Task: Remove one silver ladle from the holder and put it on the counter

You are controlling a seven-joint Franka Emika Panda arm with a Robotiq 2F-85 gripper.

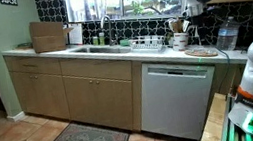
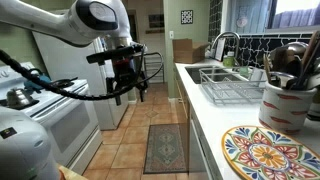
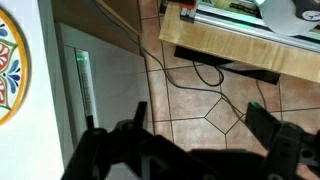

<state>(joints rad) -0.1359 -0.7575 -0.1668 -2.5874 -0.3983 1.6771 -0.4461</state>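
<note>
1. The holder (image 2: 285,108) stands on the counter (image 2: 205,112). Its silver ladles (image 2: 288,58) still stand in it with their bowls up, and they show clearly only in this exterior view.
2. In the same view the gripper (image 2: 126,92) hangs well away from the holder, out over the tiled floor (image 2: 125,150) and off the counter's edge. Its fingers point down and it holds nothing.
3. In an exterior view that faces the cabinets, the gripper (image 1: 191,12) seems to sit just right of the holder (image 1: 180,40), because the camera looks straight across that gap. Here the holder is a small pale pot and its ladles are too small to make out.
4. That view shows a clear jug (image 1: 226,35) to the right of the holder and a white dishwasher (image 1: 176,98) below it, under the counter (image 1: 63,52).
5. A dish rack (image 2: 235,92) lies behind the holder and a painted plate (image 2: 268,150) in front of it. Both are plain in both exterior views.
6. The wrist view leaves the holder out. It shows the gripper (image 3: 190,150) with its dark fingers (image 3: 100,150) spread wide over the tiles. A strip of counter (image 3: 40,15) and the plate (image 3: 8,60) show at the edge.
</note>
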